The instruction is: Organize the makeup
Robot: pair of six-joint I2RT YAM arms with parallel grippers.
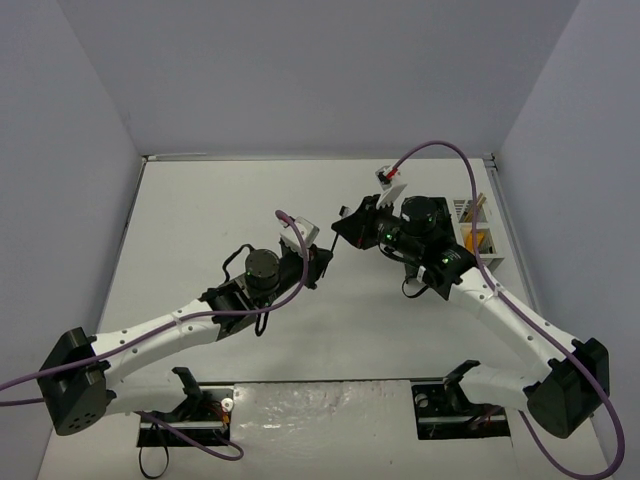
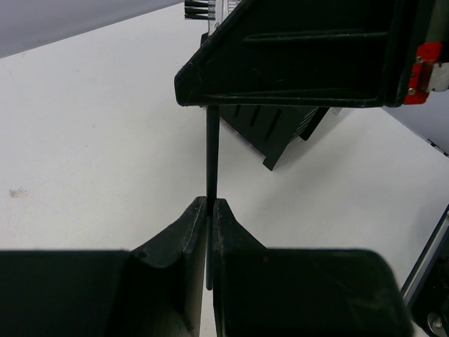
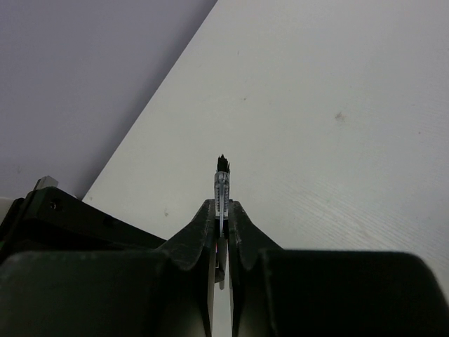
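A thin black makeup brush (image 1: 331, 246) is held above the table between my two grippers. My left gripper (image 1: 318, 262) is shut on its black handle (image 2: 211, 151), which shows between the jaws in the left wrist view (image 2: 210, 205). My right gripper (image 1: 346, 228) is shut on the brush's other end. In the right wrist view (image 3: 222, 206) the silver ferrule and black bristles (image 3: 222, 175) stick out past the fingertips. The right gripper's black body (image 2: 302, 56) sits over the handle's far end. Other makeup, beige sticks (image 1: 479, 208) and an orange item (image 1: 479, 240), stands in the holder.
The white compartment holder (image 1: 466, 238) stands at the table's right edge behind the right arm. A dark slatted part (image 2: 277, 130) shows behind the right gripper in the left wrist view. White table surface (image 1: 220, 220) lies to the left and front.
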